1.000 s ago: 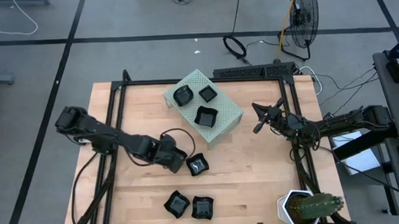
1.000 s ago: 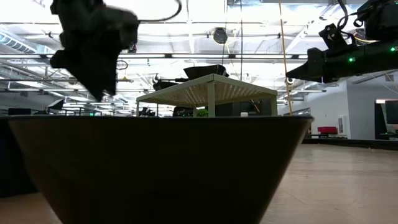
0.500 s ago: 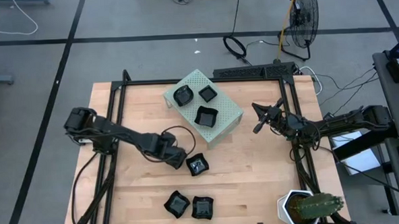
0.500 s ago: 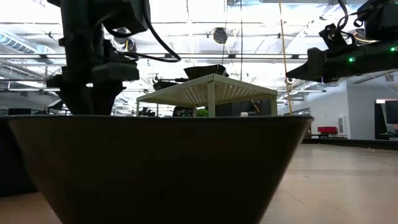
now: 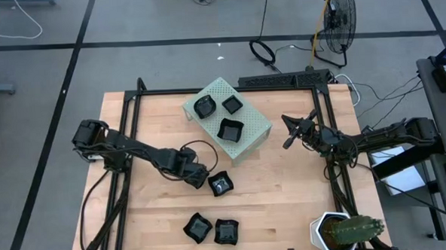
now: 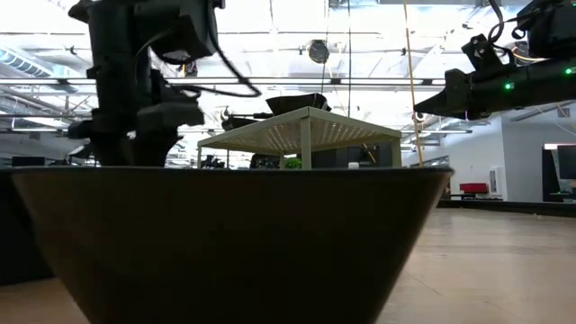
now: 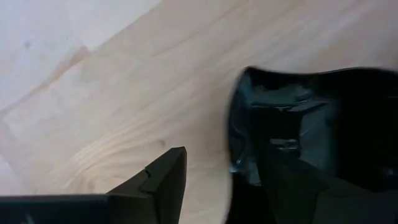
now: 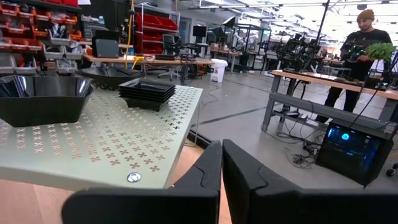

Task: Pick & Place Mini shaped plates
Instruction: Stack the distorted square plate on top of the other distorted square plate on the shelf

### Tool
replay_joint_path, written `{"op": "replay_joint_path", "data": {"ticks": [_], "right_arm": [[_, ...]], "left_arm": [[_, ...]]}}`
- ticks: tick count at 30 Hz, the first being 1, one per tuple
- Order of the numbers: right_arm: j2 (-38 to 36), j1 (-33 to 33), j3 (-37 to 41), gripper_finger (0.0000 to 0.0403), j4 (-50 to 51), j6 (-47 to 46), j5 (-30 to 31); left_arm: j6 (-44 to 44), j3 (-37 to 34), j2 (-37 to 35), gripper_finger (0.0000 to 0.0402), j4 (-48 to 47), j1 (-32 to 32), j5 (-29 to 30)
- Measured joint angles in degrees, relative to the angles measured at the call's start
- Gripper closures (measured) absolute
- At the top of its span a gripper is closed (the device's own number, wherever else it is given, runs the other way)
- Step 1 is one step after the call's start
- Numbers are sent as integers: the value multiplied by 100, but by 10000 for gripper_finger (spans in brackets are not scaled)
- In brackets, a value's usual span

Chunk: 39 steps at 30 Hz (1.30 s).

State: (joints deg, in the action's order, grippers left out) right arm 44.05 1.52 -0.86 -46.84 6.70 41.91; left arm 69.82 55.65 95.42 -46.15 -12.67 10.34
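Your left end effector (image 7: 217,180) straddles the wavy plate's (image 5: 221,184) rim, fingers spread, ungripped; closing off-centre may flip it.

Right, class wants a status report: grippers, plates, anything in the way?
Left gripper down at the loose plate, fingers open around its rim. Right gripper shut, waiting beside the green box. Three piles of plates on the box, nothing in the way.
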Motion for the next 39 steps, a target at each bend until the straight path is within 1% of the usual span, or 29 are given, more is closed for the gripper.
{"op": "replay_joint_path", "data": {"ticks": [5, 10, 16, 39], "right_arm": [[0, -1, 0, 399, 1, 0, 0], [0, -1, 1, 399, 0, 0, 0], [0, -1, 1, 399, 0, -1, 0], [0, 0, 0, 399, 0, 0, 0]], "left_arm": [[125, -440, -1, 200, 454, 2, -144], [112, -520, -15, 201, 601, 2, -148], [-47, -524, -15, 225, 741, 2, -143], [-57, -524, -11, 309, 749, 0, -133]]}}
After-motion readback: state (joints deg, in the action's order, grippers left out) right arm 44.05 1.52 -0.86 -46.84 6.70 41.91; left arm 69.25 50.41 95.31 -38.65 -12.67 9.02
